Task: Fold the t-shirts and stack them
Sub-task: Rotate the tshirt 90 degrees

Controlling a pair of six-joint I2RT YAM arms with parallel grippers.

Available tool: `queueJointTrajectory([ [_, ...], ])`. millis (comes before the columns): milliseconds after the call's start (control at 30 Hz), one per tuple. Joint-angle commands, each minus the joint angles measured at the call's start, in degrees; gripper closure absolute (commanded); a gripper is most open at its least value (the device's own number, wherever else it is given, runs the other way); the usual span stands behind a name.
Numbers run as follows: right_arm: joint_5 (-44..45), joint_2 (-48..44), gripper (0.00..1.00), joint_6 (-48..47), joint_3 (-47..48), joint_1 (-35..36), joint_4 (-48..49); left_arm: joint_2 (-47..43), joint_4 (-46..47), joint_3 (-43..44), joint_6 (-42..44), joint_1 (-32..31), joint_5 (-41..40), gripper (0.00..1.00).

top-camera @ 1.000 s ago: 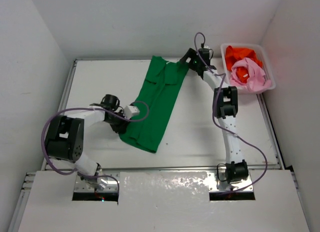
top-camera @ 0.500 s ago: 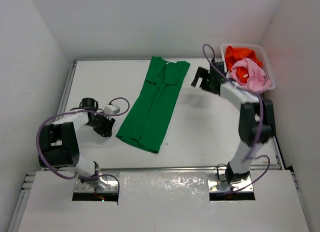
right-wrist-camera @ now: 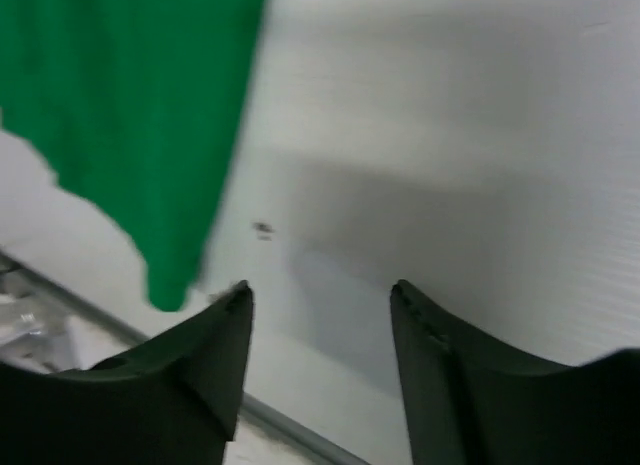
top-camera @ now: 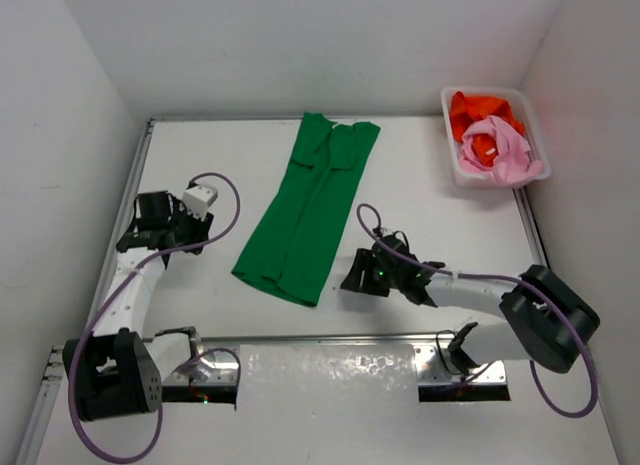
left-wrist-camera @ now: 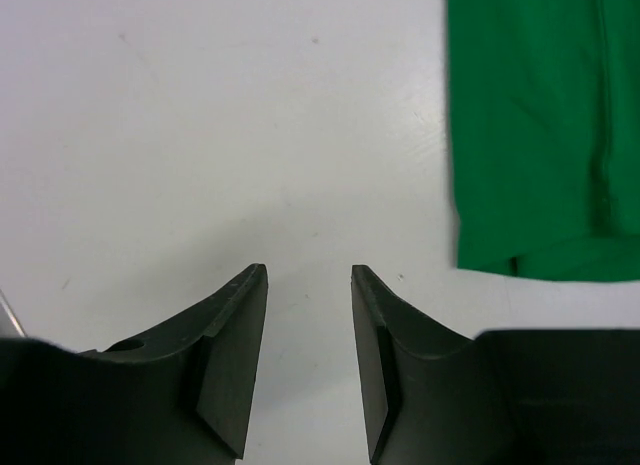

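1. Shirts from above: green t-shirt (top-camera: pixel 310 215) lies as a long narrow strip slanting across the table (top-camera: pixel 420 205); pink t-shirt (top-camera: pixel 500 150) and orange t-shirt (top-camera: pixel 478 110) sit crumpled in the white basket (top-camera: pixel 490 182); left gripper (top-camera: pixel 160 220) is well left of the strip, right gripper (top-camera: pixel 358 272) just beside its near hem.
2. Left wrist: left gripper (left-wrist-camera: pixel 309 275) is spread and empty over bare table; green hem (left-wrist-camera: pixel 540 125) is cut off at the right; pinching only the top layer could undo the fold.
3. Right wrist: right gripper (right-wrist-camera: pixel 320 290) is spread and empty; blur hides the green corner (right-wrist-camera: pixel 130 105), so a grab may miss or skew it.
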Motion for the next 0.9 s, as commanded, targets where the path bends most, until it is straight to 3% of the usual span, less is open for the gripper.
queueJointTrajectory([
  [0, -0.5, 2.4, 0.42, 9.7, -3.1, 5.4, 14.2, -3.3, 4.7, -1.2, -5.2, -0.1, -3.5, 0.63],
  [233, -6.8, 15.0, 0.4, 14.2, -2.2, 8.7, 25.0, -4.0, 6.1, -0.7, -8.1, -0.1, -5.2, 0.62],
  [400, -12.3, 25.7, 0.46, 16.1, 1.6, 8.9, 33.0, -4.0, 6.5, -0.8, -8.2, -0.2, -4.7, 0.62],
  [433, -12.9, 27.0, 0.51, 17.6, 1.8, 8.8, 34.3, -4.0, 6.5, -0.7, -8.3, -0.1, -4.8, 0.62],
  [467, -13.2, 28.6, 0.65, 18.9, 1.5, 8.9, 37.9, -4.2, 6.4, -0.7, -8.3, -0.1, -4.8, 0.62],
  [533, -12.2, 28.9, 0.8, 21.9, -0.9, 8.8, 40.7, -4.3, 6.2, -0.6, -8.3, -0.1, -4.4, 0.62],
  [567, -11.7, 28.4, 0.93, 22.0, -1.6, 8.7, 40.9, -4.4, 6.0, -0.6, -8.2, -0.2, -4.3, 0.62],
  [633, -11.3, 27.2, 1.0, 20.7, -3.3, 7.6, 39.4, -4.5, 5.7, -0.5, -7.6, -0.1, -3.0, 0.62],
  [767, -12.7, 20.3, 1.0, 15.9, -8.1, 3.1, 31.4, -5.4, 4.5, -0.3, -4.9, -3.0, 2.3, 0.62],
  [833, -15.7, 14.1, 1.0, 11.2, -11.3, -1.5, 26.7, -5.6, 4.2, 0.9, -3.3, -10.3, 1.7, 0.62],
  [867, -16.7, 12.0, 1.0, 5.1, -11.4, -2.7, 18.6, -5.1, 2.0, 1.8, -0.8, -13.5, 1.4, 0.62],
])
